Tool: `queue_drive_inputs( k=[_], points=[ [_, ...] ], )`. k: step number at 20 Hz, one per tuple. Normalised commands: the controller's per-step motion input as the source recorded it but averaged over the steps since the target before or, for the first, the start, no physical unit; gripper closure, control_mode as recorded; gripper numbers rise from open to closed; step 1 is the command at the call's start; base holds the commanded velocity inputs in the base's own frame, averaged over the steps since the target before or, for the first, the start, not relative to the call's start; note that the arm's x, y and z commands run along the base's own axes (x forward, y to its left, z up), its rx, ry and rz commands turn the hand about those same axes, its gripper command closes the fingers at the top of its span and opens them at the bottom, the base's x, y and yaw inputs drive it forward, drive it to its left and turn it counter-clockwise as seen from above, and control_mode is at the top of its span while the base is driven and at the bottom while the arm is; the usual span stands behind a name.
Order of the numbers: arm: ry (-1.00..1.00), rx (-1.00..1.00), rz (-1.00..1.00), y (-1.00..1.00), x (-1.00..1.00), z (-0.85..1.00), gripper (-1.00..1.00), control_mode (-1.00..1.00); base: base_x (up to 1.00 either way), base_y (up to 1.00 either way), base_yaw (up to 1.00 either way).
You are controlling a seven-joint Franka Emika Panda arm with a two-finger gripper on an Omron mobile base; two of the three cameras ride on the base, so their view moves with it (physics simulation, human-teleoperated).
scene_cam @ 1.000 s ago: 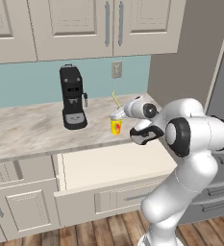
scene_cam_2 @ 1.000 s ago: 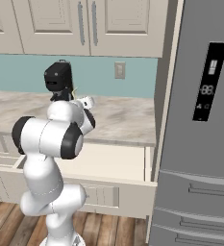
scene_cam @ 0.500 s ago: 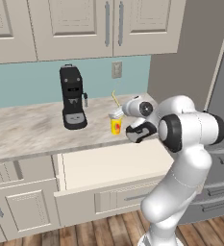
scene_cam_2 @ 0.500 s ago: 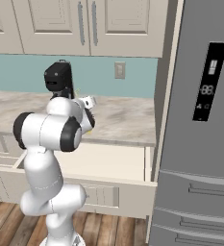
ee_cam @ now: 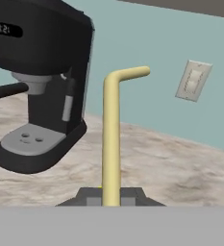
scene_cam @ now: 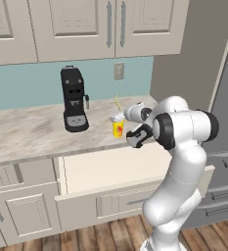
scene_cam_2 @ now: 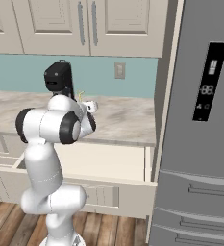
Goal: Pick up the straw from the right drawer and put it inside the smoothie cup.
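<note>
The yellow smoothie cup with its red mark stands on the counter right of the coffee machine. The thin pale yellow straw rises upright from the cup's top, bent end up; whether its lower end is inside the cup I cannot tell. My gripper is right beside the cup and shut on the straw. In the hand view the straw stands between the two dark fingertips, which press against it. From the right, the straw peeks out past my gripper. The right drawer is pulled open below, its cream interior bare.
A black coffee machine stands on the marble counter left of the cup. A wall outlet is behind the cup. The grey fridge closes off the right side. Upper cabinets hang overhead.
The hand with the straw has edged slightly left toward the cup, and the elbow has swung a little. Cup and drawer have stayed put.
</note>
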Motion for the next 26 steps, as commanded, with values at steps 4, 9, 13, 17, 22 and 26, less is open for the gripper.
queue_drive_inputs(
  k=[4, 9, 13, 17, 22, 26],
  points=[
    [0.0, 0.09, -0.03, 0.03, 0.17, -0.11, 1.0, -1.0, 0.0, 0.0, 0.0],
    [0.0, 0.07, -0.03, 0.04, 0.14, 0.0, 1.0, -1.0, 0.0, 0.0, 0.0],
    [0.0, 0.0, -0.01, 0.19, 0.06, -0.07, 1.0, -1.0, 0.0, 0.0, 0.0],
    [0.0, 0.0, 0.0, 0.2, 0.14, -0.13, 1.0, -1.0, 0.0, 0.0, 0.0],
    [0.0, 0.0, 0.0, 0.24, 0.23, -0.11, 1.0, -1.0, 0.0, 0.0, 0.0],
    [0.0, 0.0, 0.0, 0.13, 0.27, -0.19, 1.0, -1.0, 0.0, 0.0, 0.0]
  ],
)
